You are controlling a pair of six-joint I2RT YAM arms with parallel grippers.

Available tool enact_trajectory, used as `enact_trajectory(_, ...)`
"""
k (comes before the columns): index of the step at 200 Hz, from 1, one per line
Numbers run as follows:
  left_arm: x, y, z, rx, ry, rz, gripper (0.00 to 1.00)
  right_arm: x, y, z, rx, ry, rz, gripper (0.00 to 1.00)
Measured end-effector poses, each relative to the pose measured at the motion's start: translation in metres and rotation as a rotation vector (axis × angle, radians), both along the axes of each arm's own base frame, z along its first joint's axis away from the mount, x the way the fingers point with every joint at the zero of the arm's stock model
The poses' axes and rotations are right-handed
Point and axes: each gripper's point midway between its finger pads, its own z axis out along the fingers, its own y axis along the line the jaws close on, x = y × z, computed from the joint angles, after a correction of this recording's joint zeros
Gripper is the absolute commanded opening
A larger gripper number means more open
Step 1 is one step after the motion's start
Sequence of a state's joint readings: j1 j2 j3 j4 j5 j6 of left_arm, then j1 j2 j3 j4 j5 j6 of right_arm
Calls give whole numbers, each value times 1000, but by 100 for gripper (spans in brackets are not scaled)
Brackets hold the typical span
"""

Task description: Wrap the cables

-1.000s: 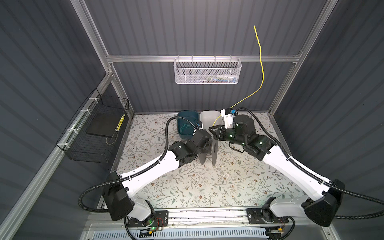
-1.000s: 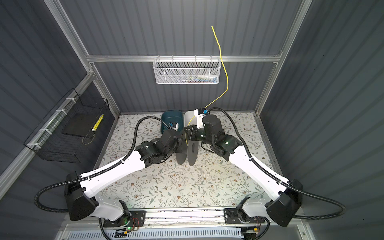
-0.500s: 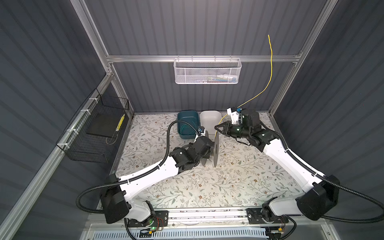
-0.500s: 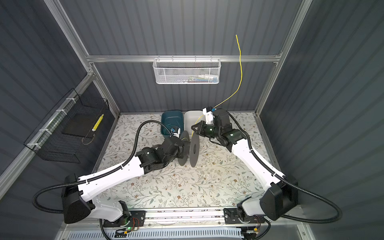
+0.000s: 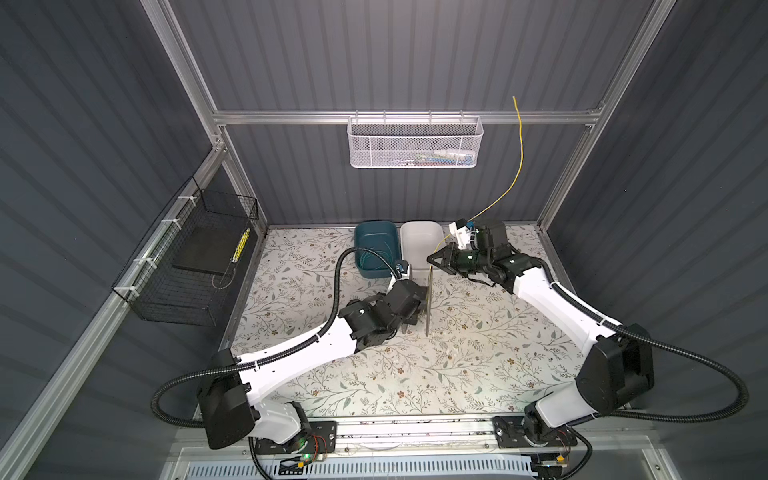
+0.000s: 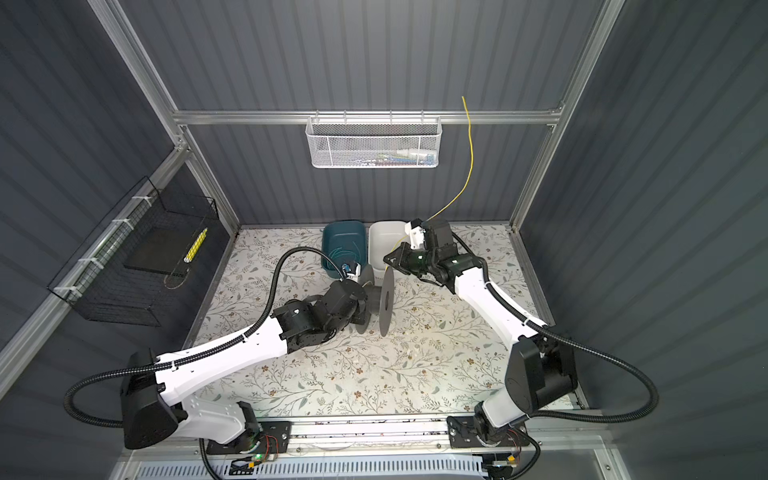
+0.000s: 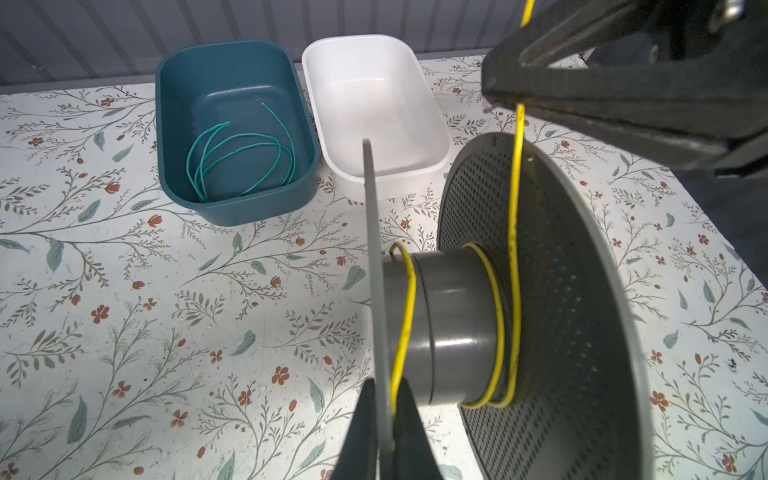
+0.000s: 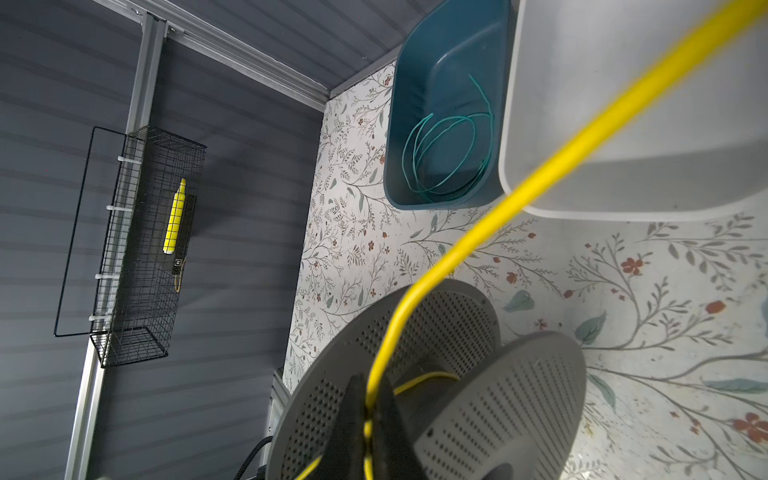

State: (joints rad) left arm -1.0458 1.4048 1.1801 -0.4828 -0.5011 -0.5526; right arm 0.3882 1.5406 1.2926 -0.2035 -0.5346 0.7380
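Observation:
A grey spool (image 7: pixel 453 328) stands on edge in mid-table (image 6: pixel 384 303). My left gripper (image 7: pixel 384 401) is shut on its thin near flange, with the yellow cable (image 7: pixel 515 199) pinched beside it. That cable loops the hub a few times and rises to my right gripper (image 8: pixel 368 401), which is shut on it just above the spool (image 5: pixel 432 259). Beyond it, the cable's free tail (image 5: pixel 519 166) curves up against the back wall. The teal-green cable (image 7: pixel 241 158) lies coiled in the teal bin (image 5: pixel 376 226).
An empty white bin (image 5: pixel 419 226) stands beside the teal one at the back of the floral table. A white mesh basket (image 5: pixel 415 145) hangs on the back wall. On the left wall is a black wire basket (image 5: pixel 187 257) with a yellow item in it.
My right gripper has moved a little to the right and now sits over the spool's top rim. The yellow tail has swayed right and dropped lower. The left arm has shifted slightly.

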Motion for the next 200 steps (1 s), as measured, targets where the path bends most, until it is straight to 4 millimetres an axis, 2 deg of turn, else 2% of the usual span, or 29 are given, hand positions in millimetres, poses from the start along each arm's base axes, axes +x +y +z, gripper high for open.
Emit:
enact_trajectory(14,-12,1,-14,41,43,-35,0,12,-7,10,12,-42,-31,13)
enact_trajectory(33,-31,4,-33,105,110,-90,0,30,-17,29,27,-123,-84,12)
enact_trajectory(56,-39,2,-34,113,120,-120,0,43,-25,51,47,-202,-122,9)
enact_trajectory(84,-39,1,-34,110,124,-124,0,46,-27,52,46,-213,-133,5)
enact_trajectory(125,-41,2,-34,110,129,-127,0,48,-31,52,31,-218,-141,7)
enact_trajectory(160,-43,7,-35,106,129,-124,0,59,-46,74,16,-246,-164,8)
enact_trajectory(200,-42,6,-33,91,124,-116,0,70,-45,78,-9,-225,-145,9)
